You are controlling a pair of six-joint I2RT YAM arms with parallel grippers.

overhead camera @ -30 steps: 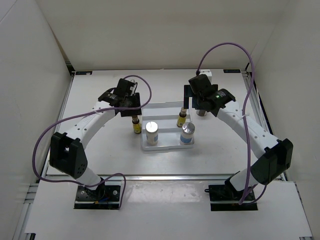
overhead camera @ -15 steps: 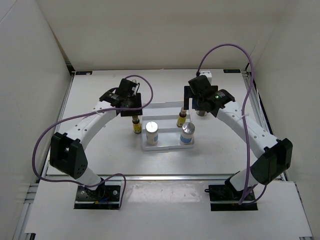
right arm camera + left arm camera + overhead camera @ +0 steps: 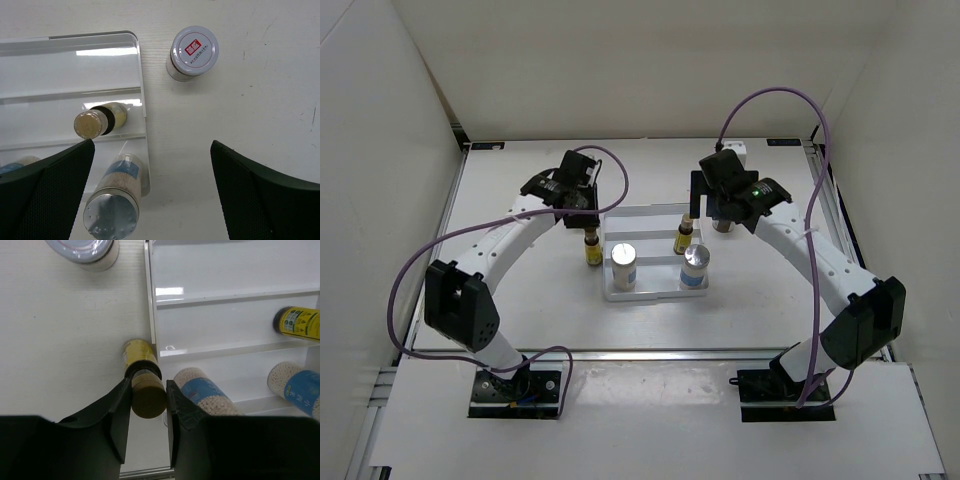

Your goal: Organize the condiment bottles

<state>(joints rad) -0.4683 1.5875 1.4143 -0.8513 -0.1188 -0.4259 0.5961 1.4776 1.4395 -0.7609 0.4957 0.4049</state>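
L claw [image 3: 148, 387] is clamping shut on the dark cap [image 3: 148, 400] of a yellow bottle [image 3: 139, 352] that is standing on the tabletop [image 3: 60, 340] right under it, w/ the tray [image 3: 151, 300] edge just beside. Prob. light, rigid, slick, tippy, so gripping at the cap/neck is suiting it. R claw [image 3: 152, 144] is gaping wide, holding nothing.

The left arm [image 3: 505, 240] and right arm [image 3: 810, 255] have white tubular links and chunky black joint housings. Each trails a purple cable [image 3: 408, 275] and stands on a black base plate [image 3: 517, 392]. A green light [image 3: 756, 191] shows on the right wrist. The right claw [image 3: 152, 145] has matte black, dimpled fingers [image 3: 50, 195].
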